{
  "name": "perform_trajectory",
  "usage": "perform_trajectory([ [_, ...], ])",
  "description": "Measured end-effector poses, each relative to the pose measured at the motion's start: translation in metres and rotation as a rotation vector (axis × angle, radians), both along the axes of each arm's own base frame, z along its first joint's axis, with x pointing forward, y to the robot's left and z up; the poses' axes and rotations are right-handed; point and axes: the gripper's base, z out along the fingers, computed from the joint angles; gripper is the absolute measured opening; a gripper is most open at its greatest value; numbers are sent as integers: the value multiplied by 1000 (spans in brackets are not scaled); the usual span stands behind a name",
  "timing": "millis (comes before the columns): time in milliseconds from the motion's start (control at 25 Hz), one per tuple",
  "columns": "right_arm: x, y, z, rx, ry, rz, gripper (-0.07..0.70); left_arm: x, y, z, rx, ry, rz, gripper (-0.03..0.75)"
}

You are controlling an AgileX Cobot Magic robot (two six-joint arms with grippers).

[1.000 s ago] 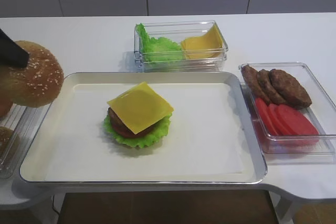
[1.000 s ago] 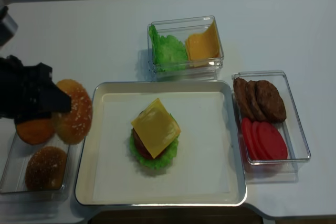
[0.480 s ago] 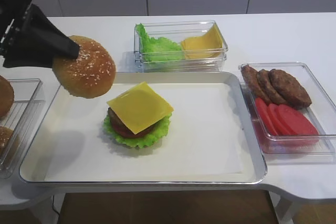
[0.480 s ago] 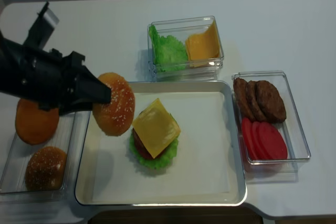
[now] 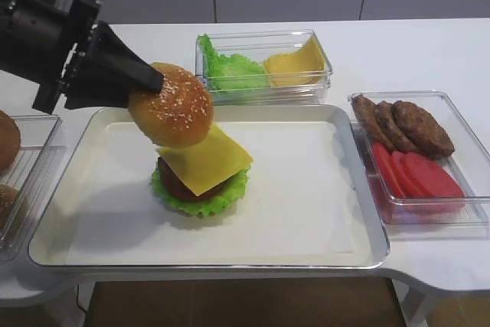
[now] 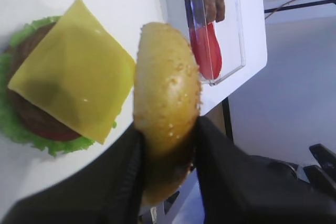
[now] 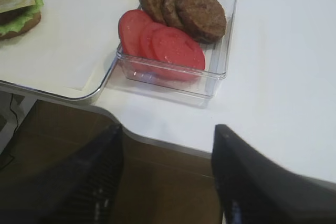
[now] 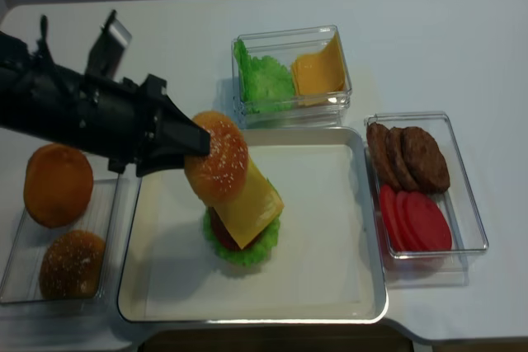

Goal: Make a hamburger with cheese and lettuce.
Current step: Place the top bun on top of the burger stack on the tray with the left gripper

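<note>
The hamburger stack [image 5: 200, 178] sits mid-tray: ruffled green lettuce [image 5: 230, 189], a reddish-brown patty [image 5: 174, 184] and a square yellow cheese slice [image 5: 214, 160] on top. My left gripper [image 5: 153, 86] is shut on a golden sesame bun top [image 5: 174, 109], held tilted just above the stack's upper-left corner. In the left wrist view the bun top [image 6: 167, 77] stands on edge between the fingers, beside the cheese [image 6: 73, 72]. My right gripper [image 7: 168, 135] is open and empty in front of the table's front edge.
The silver tray [image 5: 367, 189] holds the stack. Behind it is a clear box [image 5: 264, 67] with lettuce heap and cheese pile. On the right, a box [image 5: 417, 151] holds patties and tomato slices. On the left, a box [image 8: 21, 274] holds loose buns.
My left gripper has carried the bun top rightward from the bun box, over the tray's left edge, to just above the stack. The stack has not moved.
</note>
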Motion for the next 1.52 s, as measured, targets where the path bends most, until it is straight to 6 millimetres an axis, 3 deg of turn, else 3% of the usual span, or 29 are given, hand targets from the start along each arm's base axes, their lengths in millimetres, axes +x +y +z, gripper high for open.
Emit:
perform_trajectory([
  [560,0,0,0,0,0,0,424,16,-11,-22,-63,47,-13,211],
  [880,0,0,0,0,0,0,424,15,-22,-25,-68,47,-47,207],
  [1520,0,0,0,0,0,0,424,22,-22,-44,-36,101,-56,197],
])
